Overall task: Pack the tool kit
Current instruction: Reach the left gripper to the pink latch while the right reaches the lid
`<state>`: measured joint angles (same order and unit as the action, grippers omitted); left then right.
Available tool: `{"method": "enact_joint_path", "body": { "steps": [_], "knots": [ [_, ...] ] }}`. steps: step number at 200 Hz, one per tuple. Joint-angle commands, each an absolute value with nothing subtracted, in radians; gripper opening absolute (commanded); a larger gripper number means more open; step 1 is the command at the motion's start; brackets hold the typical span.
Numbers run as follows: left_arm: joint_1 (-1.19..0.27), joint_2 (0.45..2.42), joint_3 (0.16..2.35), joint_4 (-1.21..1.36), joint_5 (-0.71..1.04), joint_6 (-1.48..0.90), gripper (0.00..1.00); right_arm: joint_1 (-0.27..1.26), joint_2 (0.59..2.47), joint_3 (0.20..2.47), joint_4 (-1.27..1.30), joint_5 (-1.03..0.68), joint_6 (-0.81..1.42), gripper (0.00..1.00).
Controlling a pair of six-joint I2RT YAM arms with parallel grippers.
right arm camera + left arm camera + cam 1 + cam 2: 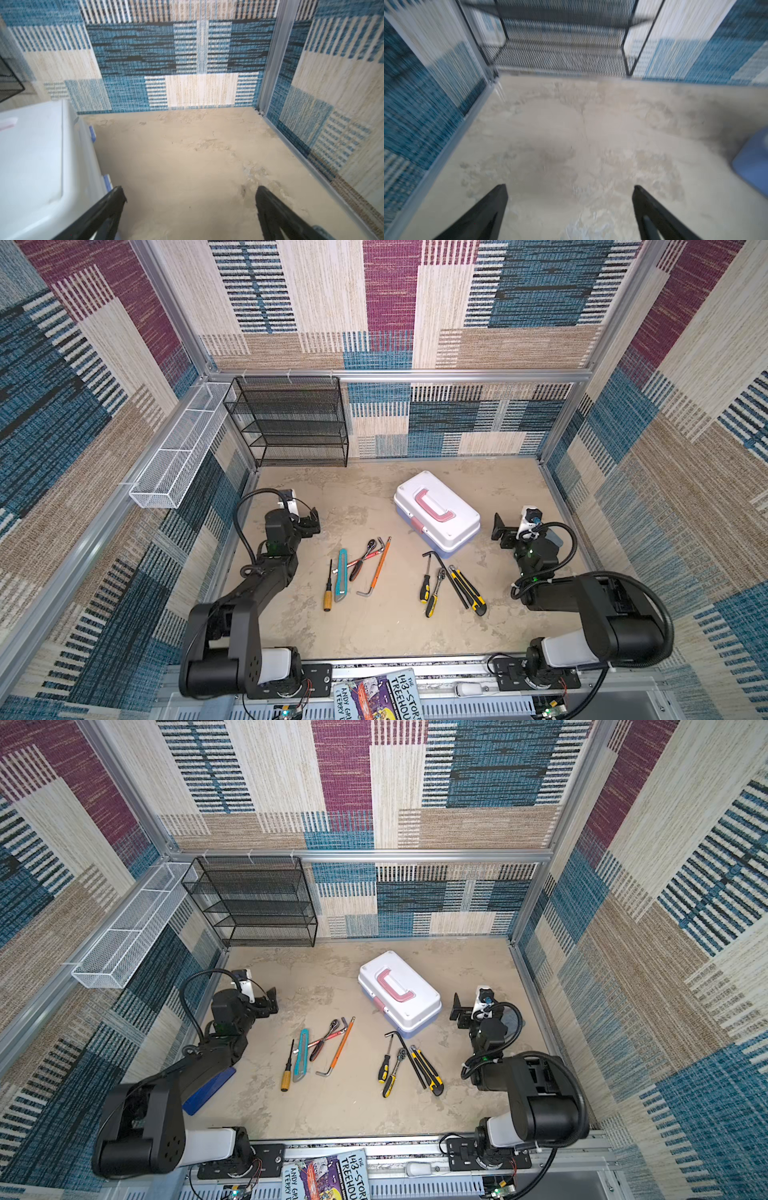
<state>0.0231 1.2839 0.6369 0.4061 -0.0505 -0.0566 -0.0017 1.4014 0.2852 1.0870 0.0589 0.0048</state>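
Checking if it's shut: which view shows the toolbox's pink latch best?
Both top views: latch sharp, unobstructed on the toolbox front. Right wrist shows white lid, no latch; left wrist, a blurred blue corner.

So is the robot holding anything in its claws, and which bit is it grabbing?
Nothing is held. The left gripper is open over the table, and the right gripper is open beside the toolbox.

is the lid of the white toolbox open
No, the rounded white-lidded plastic toolbox sits closed, its pink handle folded flat on top.
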Motion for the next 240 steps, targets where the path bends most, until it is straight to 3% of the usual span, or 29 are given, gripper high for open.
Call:
{"method": "enact_joint_path", "body": {
  "steps": [1, 25, 55, 96, 146, 240],
  "knots": [
    [0.021, 1.160, 0.658, 0.107, -0.082, -0.230, 0.88, -0.003, 1.311, 0.344, 0.836, 0.032, 0.064, 0.99],
    [-0.009, 1.041, 0.600, 0.082, -0.019, -0.359, 0.87, -0.003, 1.187, 0.335, 0.772, -0.084, 0.118, 1.00],
    [-0.154, 0.953, 0.540, 0.069, -0.050, -0.356, 0.84, 0.002, 1.090, 0.372, 0.676, -0.274, 0.127, 1.00],
    [-0.330, 1.089, 0.593, -0.015, -0.040, -0.308, 0.84, 0.080, 1.091, 0.494, 0.507, -0.316, 0.025, 1.00],
    [-0.457, 1.390, 0.748, -0.012, 0.111, -0.284, 0.84, 0.250, 1.292, 0.727, 0.294, -0.233, -0.147, 1.00],
    [-0.582, 1.621, 0.876, 0.082, 0.224, -0.338, 0.77, 0.276, 1.564, 1.003, 0.069, -0.251, -0.295, 1.00]
  ]
}}
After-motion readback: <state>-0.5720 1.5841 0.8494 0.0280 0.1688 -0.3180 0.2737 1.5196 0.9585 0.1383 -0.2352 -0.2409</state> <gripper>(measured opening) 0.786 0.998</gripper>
